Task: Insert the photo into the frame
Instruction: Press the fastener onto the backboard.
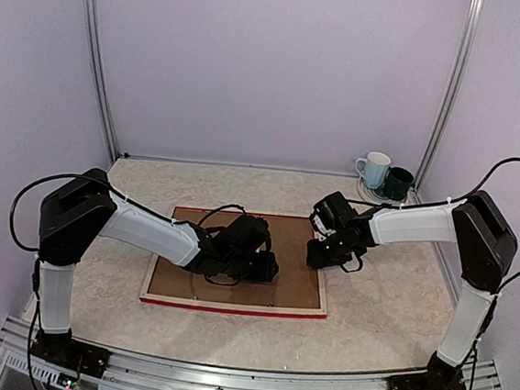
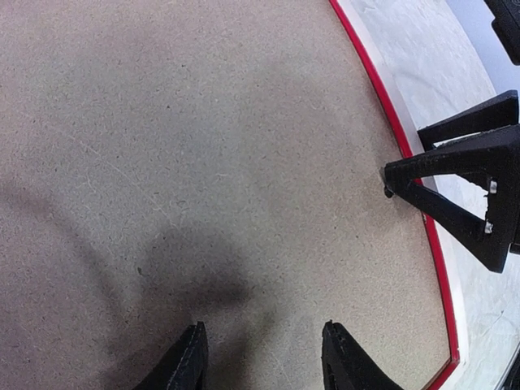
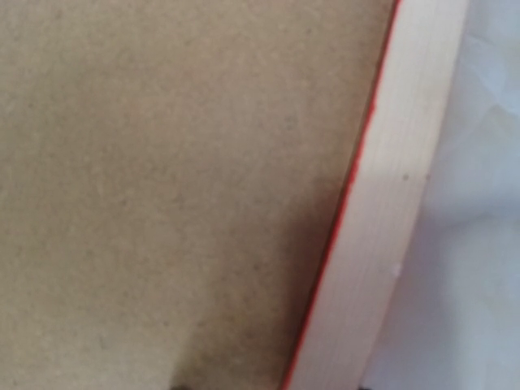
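Backing board (image 1: pixel 296 254) fills frame (image 1: pixel 231 308), photo unseen
Left end effector (image 2: pixel 264 361) hovers half open, empty, board just below; hold of right end effector (image 1: pixel 326 254) at the rim is unclear. Photo likely underneath, task nearly done.

Top view: bare table (image 1: pixel 387 309) lies open at lower right and along the far edge. The left gripper (image 1: pixel 269 270) sits at centre over the brown backing board (image 1: pixel 298 282). The right gripper (image 1: pixel 321 256) blocks the right edge of the frame (image 1: pixel 231 308). A white mug (image 1: pixel 373 167) and a dark mug (image 1: pixel 397 182) stand at the back right of the table.
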Robot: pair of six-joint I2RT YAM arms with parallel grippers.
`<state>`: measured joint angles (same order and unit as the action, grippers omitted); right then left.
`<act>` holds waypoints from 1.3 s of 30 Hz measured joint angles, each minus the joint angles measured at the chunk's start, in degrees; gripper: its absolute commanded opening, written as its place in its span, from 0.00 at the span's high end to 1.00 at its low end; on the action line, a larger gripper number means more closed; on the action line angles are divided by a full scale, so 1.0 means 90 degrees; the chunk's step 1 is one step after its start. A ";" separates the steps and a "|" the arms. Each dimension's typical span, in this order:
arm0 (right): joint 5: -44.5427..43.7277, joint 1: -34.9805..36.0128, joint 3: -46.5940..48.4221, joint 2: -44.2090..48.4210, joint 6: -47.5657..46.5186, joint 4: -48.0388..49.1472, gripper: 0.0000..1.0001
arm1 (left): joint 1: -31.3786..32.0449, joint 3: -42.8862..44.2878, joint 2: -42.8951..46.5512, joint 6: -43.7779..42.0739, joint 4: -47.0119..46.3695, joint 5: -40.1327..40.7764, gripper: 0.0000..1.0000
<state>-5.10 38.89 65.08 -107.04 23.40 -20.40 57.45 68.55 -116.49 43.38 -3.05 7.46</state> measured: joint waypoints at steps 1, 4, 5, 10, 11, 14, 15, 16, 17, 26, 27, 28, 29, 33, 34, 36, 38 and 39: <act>-0.0002 0.0000 0.0000 0.0000 -0.0005 -0.0005 0.59 | 0.0002 0.0000 -0.0002 0.0007 0.0000 0.0010 0.52; -0.0012 0.0000 0.0000 0.0000 -0.0041 -0.0019 0.59 | 0.0015 0.0000 -0.0005 0.0015 -0.0002 0.0046 0.52; -0.0012 0.0000 0.0000 0.0000 -0.0051 -0.0027 0.59 | 0.0017 0.0000 -0.0007 0.0017 -0.0002 0.0056 0.52; -0.0017 0.0002 0.0000 0.0012 -0.0107 -0.0049 0.59 | 0.0029 0.0000 -0.0010 0.0041 0.0000 0.0102 0.52; -0.0019 0.0002 0.0000 0.0015 -0.0114 -0.0061 0.59 | 0.0032 0.0002 -0.0012 0.0046 -0.0002 0.0112 0.52; -0.0024 0.0007 0.0000 0.0024 -0.0119 -0.0092 0.59 | 0.0039 0.0002 -0.0015 0.0075 -0.0002 0.0136 0.52; -0.0027 0.0007 0.0000 0.0027 -0.0117 -0.0104 0.59 | 0.0044 0.0002 -0.0017 0.0085 -0.0002 0.0153 0.52; -0.0034 0.0012 0.0000 0.0027 -0.0117 -0.0112 0.59 | 0.0046 0.0002 -0.0017 0.0092 -0.0002 0.0165 0.52; -0.0039 0.0015 0.0000 0.0029 -0.0117 -0.0121 0.59 | 0.0049 0.0002 -0.0017 0.0104 -0.0005 0.0175 0.52; -0.0260 0.0109 0.0000 0.0053 -0.0117 -0.0197 0.59 | 0.0056 0.0010 -0.0024 0.0131 -0.0002 0.0204 0.52; -0.0282 0.0124 0.0000 0.0061 -0.0124 -0.0211 0.59 | 0.0056 0.0010 -0.0024 0.0131 -0.0002 0.0204 0.52; -0.0296 0.0134 0.0000 0.0073 -0.0134 -0.0240 0.59 | 0.0056 0.0010 -0.0024 0.0131 -0.0002 0.0204 0.52; -0.0301 0.0146 0.0000 0.0087 -0.0148 -0.0291 0.59 | 0.0056 0.0012 -0.0027 0.0134 -0.0002 0.0204 0.52; -0.0364 0.0172 0.0000 0.0175 -0.0177 -0.0597 0.59 | 0.0056 0.0029 -0.0036 0.0131 0.0000 0.0206 0.52; -0.0379 0.0177 0.0000 0.0194 -0.0182 -0.0668 0.59 | 0.0056 0.0032 -0.0039 0.0131 0.0000 0.0206 0.52; -0.0401 0.0177 0.0000 0.0219 -0.0189 -0.0767 0.59 | 0.0056 0.0034 -0.0041 0.0131 0.0000 0.0206 0.52; -0.0391 0.0177 0.0000 0.0228 -0.0192 -0.0804 0.57 | 0.0056 0.0034 -0.0041 0.0131 0.0000 0.0206 0.52; -0.0384 0.0177 0.0000 0.0233 -0.0194 -0.0816 0.57 | 0.0056 0.0034 -0.0041 0.0131 0.0000 0.0206 0.52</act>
<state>-8.56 40.49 65.08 -104.95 21.65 -27.75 57.95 68.86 -116.86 44.56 -3.05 9.32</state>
